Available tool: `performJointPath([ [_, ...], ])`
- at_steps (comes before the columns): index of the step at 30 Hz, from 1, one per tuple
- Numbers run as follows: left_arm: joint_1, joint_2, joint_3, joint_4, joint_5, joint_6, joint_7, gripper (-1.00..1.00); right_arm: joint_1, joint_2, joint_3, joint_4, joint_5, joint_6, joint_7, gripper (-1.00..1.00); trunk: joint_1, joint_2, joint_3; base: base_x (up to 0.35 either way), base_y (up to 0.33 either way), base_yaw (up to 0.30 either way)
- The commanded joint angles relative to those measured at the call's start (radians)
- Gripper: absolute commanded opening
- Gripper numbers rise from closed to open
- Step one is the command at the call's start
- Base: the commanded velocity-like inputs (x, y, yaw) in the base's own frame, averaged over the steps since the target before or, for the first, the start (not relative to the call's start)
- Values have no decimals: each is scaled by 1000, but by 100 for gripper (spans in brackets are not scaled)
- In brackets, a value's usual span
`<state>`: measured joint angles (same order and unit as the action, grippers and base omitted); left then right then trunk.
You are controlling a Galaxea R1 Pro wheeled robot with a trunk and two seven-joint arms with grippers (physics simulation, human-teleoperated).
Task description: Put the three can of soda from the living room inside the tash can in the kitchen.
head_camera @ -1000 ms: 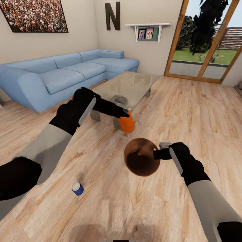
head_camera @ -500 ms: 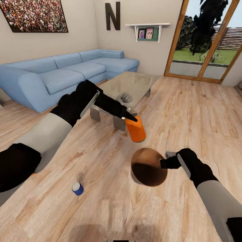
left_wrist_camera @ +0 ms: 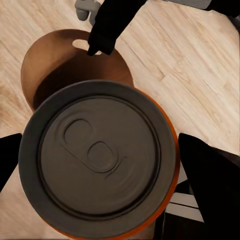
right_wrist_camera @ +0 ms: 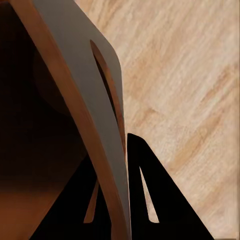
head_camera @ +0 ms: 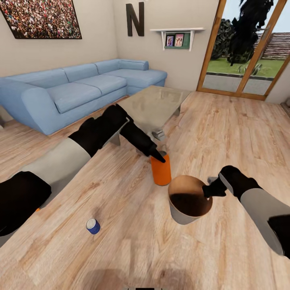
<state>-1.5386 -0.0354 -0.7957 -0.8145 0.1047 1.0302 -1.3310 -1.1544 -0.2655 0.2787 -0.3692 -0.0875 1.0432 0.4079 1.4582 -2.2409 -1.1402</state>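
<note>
My left gripper (head_camera: 159,158) is shut on an orange can of soda (head_camera: 161,171), holding it upright by the top, just left of the tash can (head_camera: 189,200). In the left wrist view the can's grey lid (left_wrist_camera: 97,155) sits between my black fingers (left_wrist_camera: 207,175), with the bin's brown inside (left_wrist_camera: 55,65) beyond it. My right gripper (head_camera: 210,189) is shut on the bin's rim; its fingers (right_wrist_camera: 145,195) pinch the grey wall (right_wrist_camera: 82,70). The bin hangs tilted, mouth toward me. A blue can (head_camera: 93,226) stands on the floor near my left arm. An orange sliver (head_camera: 37,209) peeks from behind my left elbow.
A low glass table (head_camera: 155,102) stands just behind the held can. The long blue corner sofa (head_camera: 76,88) runs along the left wall under the crowd picture (head_camera: 40,18) and the black letter N (head_camera: 135,18). A glass door (head_camera: 249,48) is at the back right.
My left gripper has carried the orange can away from the table edge, right and down toward the bin. My right gripper has moved the bin right and lower, its mouth turning more upward.
</note>
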Motion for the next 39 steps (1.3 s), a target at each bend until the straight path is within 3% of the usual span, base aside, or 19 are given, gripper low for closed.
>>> performJointPath([
  [1,0,0,-3,0,0,-1,0,-100,-6,1,2,8,-25,4,7,-100,0,0,0,0,0,0],
  [5,0,-4,-11,-1,-1,-2,1,-100,-24,13,34,31,-25,4,8,-100,0,0,0,0,0,0],
  [9,0,-16,-14,-1,-1,-1,4,-100,-28,72,69,63,-25,4,8,-100,0,0,0,0,0,0],
  [12,0,-24,-14,-1,-1,-2,6,-100,-29,109,77,72,-24,4,7,-100,0,0,0,0,0,0],
  [14,0,-33,-14,0,0,-3,7,-100,-30,148,83,78,-23,4,7,-100,0,0,0,0,0,0],
  [18,0,-48,-14,0,-4,-5,10,-100,-30,193,88,85,-23,4,5,-100,0,0,0,0,0,0],
  [22,0,-50,-14,26,-40,-21,14,-100,-30,203,89,85,-23,4,5,-100,0,0,0,0,0,0],
  [25,4,-55,-14,112,-68,-88,20,-100,-30,206,89,85,-23,4,5,-100,0,0,0,0,0,0],
  [30,8,-60,-14,182,-78,-146,41,-100,-30,206,88,85,-23,4,5,-100,0,0,0,0,0,0],
  [39,23,-68,-14,207,-82,-195,86,-100,-30,220,88,84,-23,4,5,-100,0,0,0,0,0,0],
])
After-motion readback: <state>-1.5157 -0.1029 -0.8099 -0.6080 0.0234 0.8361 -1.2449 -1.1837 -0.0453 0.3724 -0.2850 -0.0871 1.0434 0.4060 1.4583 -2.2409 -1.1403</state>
